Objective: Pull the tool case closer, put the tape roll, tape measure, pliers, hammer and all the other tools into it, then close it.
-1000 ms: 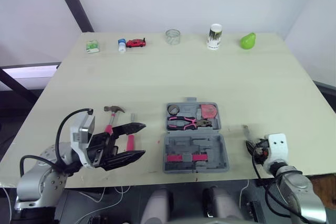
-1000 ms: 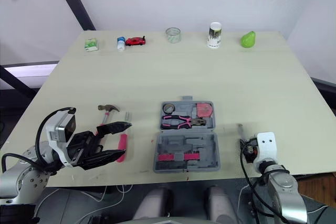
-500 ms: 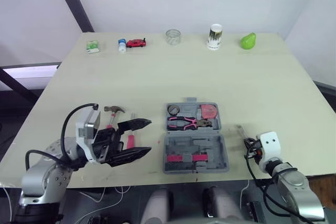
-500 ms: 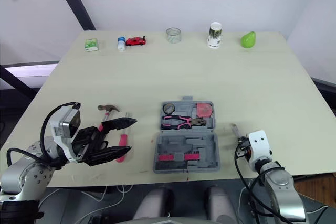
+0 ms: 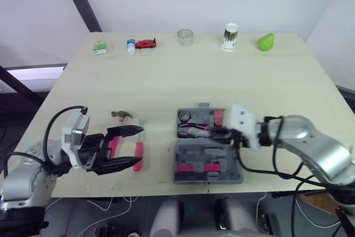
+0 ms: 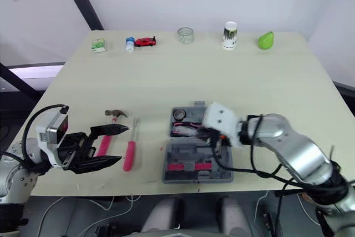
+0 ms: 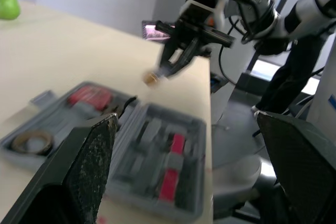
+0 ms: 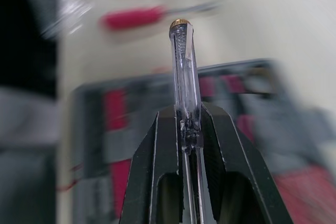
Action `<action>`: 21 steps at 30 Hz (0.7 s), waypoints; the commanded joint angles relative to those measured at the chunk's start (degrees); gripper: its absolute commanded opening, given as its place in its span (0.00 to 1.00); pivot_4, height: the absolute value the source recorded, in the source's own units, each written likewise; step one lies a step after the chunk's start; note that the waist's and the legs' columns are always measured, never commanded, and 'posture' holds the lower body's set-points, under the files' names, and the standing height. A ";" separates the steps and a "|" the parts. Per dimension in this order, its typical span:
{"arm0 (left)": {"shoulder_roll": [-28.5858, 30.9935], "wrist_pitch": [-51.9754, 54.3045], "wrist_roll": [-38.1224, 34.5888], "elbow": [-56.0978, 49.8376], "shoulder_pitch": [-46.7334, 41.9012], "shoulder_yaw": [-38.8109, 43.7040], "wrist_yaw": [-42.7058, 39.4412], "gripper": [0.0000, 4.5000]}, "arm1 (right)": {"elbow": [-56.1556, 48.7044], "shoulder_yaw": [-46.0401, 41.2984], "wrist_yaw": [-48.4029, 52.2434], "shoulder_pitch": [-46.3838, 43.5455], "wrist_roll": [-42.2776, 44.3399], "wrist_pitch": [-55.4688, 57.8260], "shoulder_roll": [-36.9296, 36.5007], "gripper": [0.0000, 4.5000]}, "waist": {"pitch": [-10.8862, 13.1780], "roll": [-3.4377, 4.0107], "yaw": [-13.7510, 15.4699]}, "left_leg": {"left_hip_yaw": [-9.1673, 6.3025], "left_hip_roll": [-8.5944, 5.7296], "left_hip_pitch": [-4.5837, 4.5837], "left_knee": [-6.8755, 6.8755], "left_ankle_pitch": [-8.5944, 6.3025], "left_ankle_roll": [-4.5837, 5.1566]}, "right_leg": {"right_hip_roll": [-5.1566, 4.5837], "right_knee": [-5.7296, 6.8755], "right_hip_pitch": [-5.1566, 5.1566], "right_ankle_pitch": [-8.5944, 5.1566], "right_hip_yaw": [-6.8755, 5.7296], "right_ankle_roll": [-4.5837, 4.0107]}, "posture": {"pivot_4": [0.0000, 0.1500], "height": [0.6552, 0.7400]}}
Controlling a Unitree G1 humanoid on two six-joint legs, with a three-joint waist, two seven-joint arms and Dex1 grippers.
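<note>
Right gripper (image 8: 188, 113) is clamped on the clear screwdriver (image 8: 182, 61) where handle meets shaft, hovering over the open tool case (image 5: 206, 151). It's light, stiff, slick plastic and may pivot, so I'd pinch on the handle. Left gripper (image 5: 138, 146) is spread apart beside the hammer (image 5: 121, 115).

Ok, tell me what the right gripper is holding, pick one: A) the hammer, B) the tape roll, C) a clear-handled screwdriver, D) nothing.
C: in the right wrist view the right gripper is clamped on a clear-handled screwdriver with a brass cap, while the hammer lies on the table.
</note>
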 commanded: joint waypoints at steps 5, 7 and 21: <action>1.48 -1.25 -0.16 -1.16 2.17 2.66 -2.75 1.00 | 7.77 10.16 2.27 -8.39 -7.93 0.44 2.86 0.00 | 0.02 0.01 -0.11 | 0.11 -0.04 0.00 0.02 0.00 0.00 | -0.26 0.01 -0.02 0.02 -0.05 0.05 | 1.00 1.00; 1.49 -1.19 -0.24 -1.48 2.55 2.89 -2.55 1.00 | 8.51 11.84 2.97 -9.28 -8.94 2.04 3.20 0.00 | 0.03 0.01 -0.07 | 0.08 -0.04 0.00 0.02 0.00 0.00 | -0.25 0.04 -0.03 0.02 -0.09 0.05 | 1.00 1.00; 1.20 -1.11 -0.06 -2.98 4.36 3.61 -1.47 1.00 | 15.05 18.61 2.63 -15.28 -14.73 10.14 8.79 0.00 | 0.04 0.03 -0.22 | 0.00 -0.05 0.01 0.01 0.00 0.00 | -0.24 0.08 -0.04 0.02 -0.17 0.03 | 1.00 1.00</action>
